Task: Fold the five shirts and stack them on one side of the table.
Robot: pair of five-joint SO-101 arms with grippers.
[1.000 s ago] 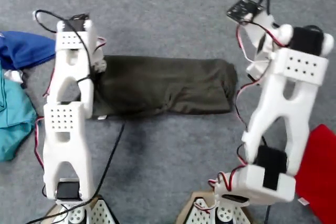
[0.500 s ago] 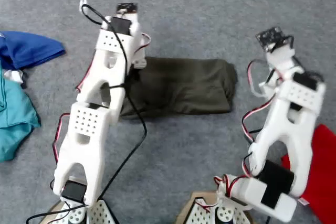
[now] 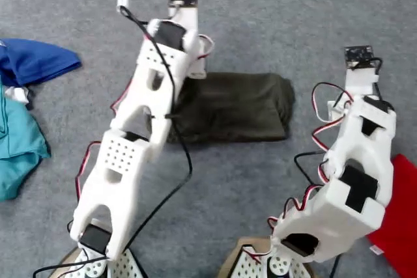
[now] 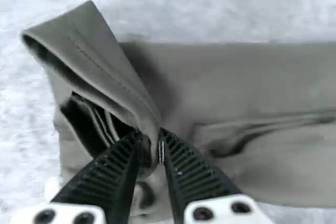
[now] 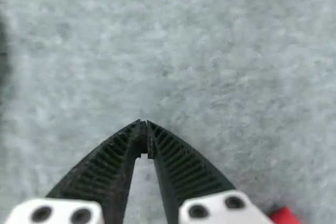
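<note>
A dark olive shirt (image 3: 238,105) lies folded into a band at the middle of the grey table. My left gripper (image 4: 149,148) is shut on a lifted fold of that olive shirt (image 4: 220,103), at its left end, and in the high view the left arm (image 3: 166,50) leans over it. My right gripper (image 5: 143,129) is shut on nothing, above bare grey felt to the right of the shirt; the right arm (image 3: 358,115) stands there. A blue shirt (image 3: 32,60) and a teal shirt (image 3: 16,144) lie at the left edge. A red shirt (image 3: 397,216) lies at the right edge.
A white tag or scrap (image 3: 16,94) lies between the blue and teal shirts. The grey felt table (image 3: 260,24) is bare behind the olive shirt and in front of it, between the two arm bases (image 3: 257,262).
My left gripper has carried the olive shirt's left end to the right, so the shirt is now shorter. The right arm has drawn back to the right, away from the shirt.
</note>
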